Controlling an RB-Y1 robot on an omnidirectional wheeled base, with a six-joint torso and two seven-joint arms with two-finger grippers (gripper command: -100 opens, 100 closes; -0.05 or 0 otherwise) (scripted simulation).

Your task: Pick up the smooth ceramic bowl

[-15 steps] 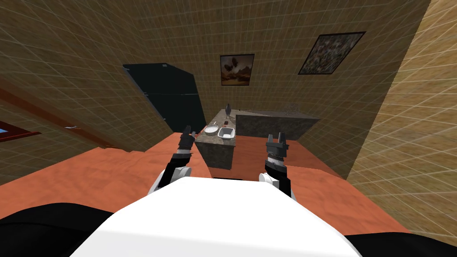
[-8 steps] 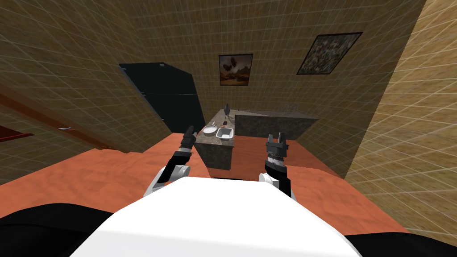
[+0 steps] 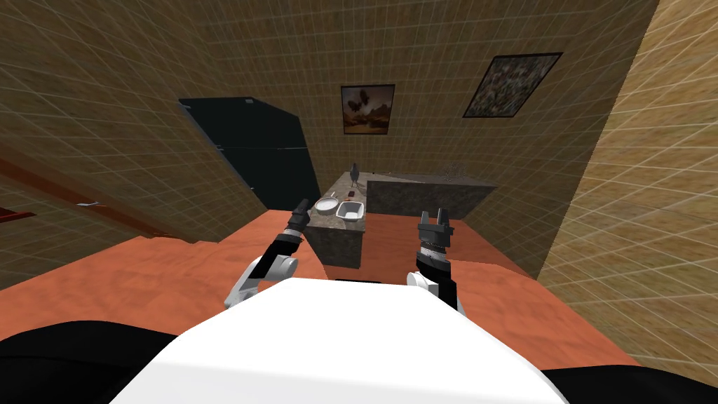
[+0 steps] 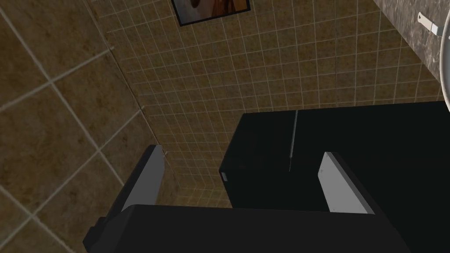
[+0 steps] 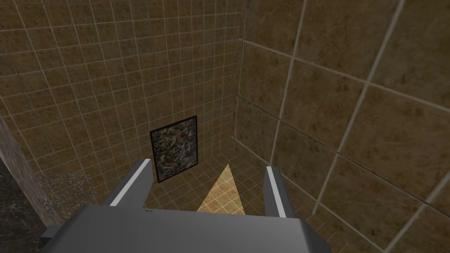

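A round white bowl [image 3: 326, 205] sits near the front end of a grey stone counter [image 3: 336, 235], beside a squarish white dish [image 3: 349, 210]. My left gripper [image 3: 301, 207] reaches toward the counter's left corner, just short of the bowl, with its fingers open and nothing between them [image 4: 241, 175]. A thin curved white rim, apparently the bowl [image 4: 445, 74], shows off to one side of the left fingers. My right gripper [image 3: 435, 217] hangs open and empty to the right of the counter end, over the floor, facing the wall [image 5: 204, 178].
The counter runs back and turns right in an L [image 3: 431, 193]. A small dark statuette [image 3: 355, 172] and a small red item [image 3: 350, 193] stand farther back on it. A tall black fridge [image 3: 259, 151] stands left of the counter. Orange floor [image 3: 175, 259] lies around me.
My left arm has stretched forward and slightly right, bringing its gripper up to the counter's corner near the bowl. The head view has shifted a little. The right arm has not moved.
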